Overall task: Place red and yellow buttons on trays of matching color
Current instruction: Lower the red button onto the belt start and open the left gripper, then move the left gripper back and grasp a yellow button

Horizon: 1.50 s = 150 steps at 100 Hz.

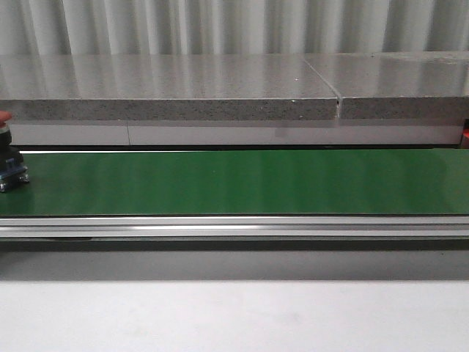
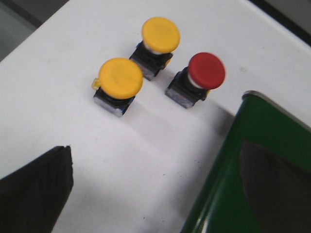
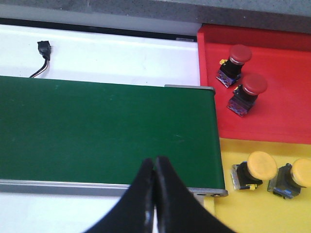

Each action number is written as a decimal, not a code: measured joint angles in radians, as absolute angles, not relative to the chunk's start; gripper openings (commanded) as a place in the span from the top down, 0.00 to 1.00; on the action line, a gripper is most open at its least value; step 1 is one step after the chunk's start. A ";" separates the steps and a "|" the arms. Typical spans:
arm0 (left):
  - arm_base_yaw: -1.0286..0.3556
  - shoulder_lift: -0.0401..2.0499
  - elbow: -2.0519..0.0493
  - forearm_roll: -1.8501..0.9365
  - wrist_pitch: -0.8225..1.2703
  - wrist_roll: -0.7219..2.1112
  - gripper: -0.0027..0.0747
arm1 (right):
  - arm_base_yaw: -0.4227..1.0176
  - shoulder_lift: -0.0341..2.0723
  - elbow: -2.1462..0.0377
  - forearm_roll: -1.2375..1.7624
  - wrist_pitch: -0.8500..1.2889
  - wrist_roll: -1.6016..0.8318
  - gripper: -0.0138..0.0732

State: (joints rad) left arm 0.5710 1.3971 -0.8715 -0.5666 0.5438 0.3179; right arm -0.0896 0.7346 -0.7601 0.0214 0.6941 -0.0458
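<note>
In the left wrist view, two yellow buttons (image 2: 120,77) (image 2: 160,35) and one red button (image 2: 206,71) stand upright on the white table, beyond my left gripper (image 2: 154,148), which is open and empty. In the right wrist view, the red tray (image 3: 286,116) holds two red buttons (image 3: 239,54) (image 3: 253,85). The yellow tray (image 3: 252,213) holds two yellow buttons (image 3: 261,165) (image 3: 301,172). My right gripper (image 3: 154,162) is shut on nothing, over the near edge of the green belt (image 3: 97,126). In the front view, a reddish-capped button (image 1: 9,170) sits at the belt's far left, partly cut off.
The green belt (image 1: 242,182) runs across the front view, with a metal rail (image 1: 234,226) before it and a stone ledge (image 1: 168,95) behind. One belt end (image 2: 262,141) lies under my left gripper's right finger. A black cable plug (image 3: 43,48) lies on the white surface behind the belt.
</note>
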 measured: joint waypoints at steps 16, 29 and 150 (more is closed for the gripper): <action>0.592 1.486 -0.874 -0.567 0.515 0.317 0.14 | -0.090 0.735 -0.760 0.021 0.694 -0.046 0.92; 0.599 1.557 -0.914 -0.567 0.517 0.316 0.14 | -0.090 0.735 -0.760 0.021 0.694 -0.046 0.92; 0.599 1.900 -1.213 -0.550 0.642 0.316 0.95 | -0.090 0.735 -0.760 0.021 0.694 -0.046 0.92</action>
